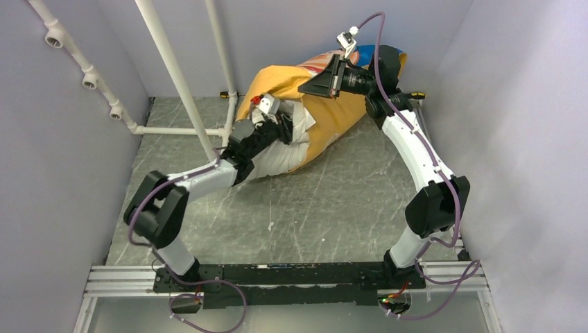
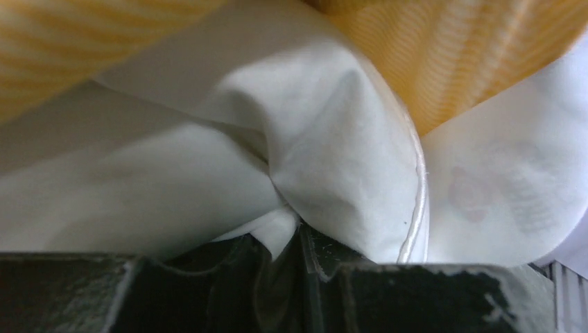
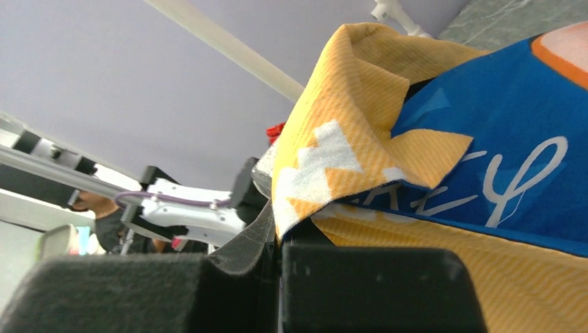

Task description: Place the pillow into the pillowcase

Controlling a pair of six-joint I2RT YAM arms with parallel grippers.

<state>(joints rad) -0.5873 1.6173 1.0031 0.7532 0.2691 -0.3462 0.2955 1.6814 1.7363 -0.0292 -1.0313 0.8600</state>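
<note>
Insertion, partway: your right gripper [image 3: 277,257] is clenching the raised pillowcase [image 1: 340,118] edge; your left gripper [image 2: 299,257] is pinching the pillow [image 1: 277,156], lying half-sheathed far back on the table [image 1: 312,208]. Next is calling for a deeper push.

Grey marbled tabletop [image 1: 333,208] lies under and behind my left gripper [image 1: 286,130]. Pale lavender walls [image 1: 62,152] stand to its left, beyond it and far to its right. White PVC pipe frame [image 1: 177,76] just left of it. Aluminium rail [image 1: 118,277] well behind. Light even, soft.
</note>
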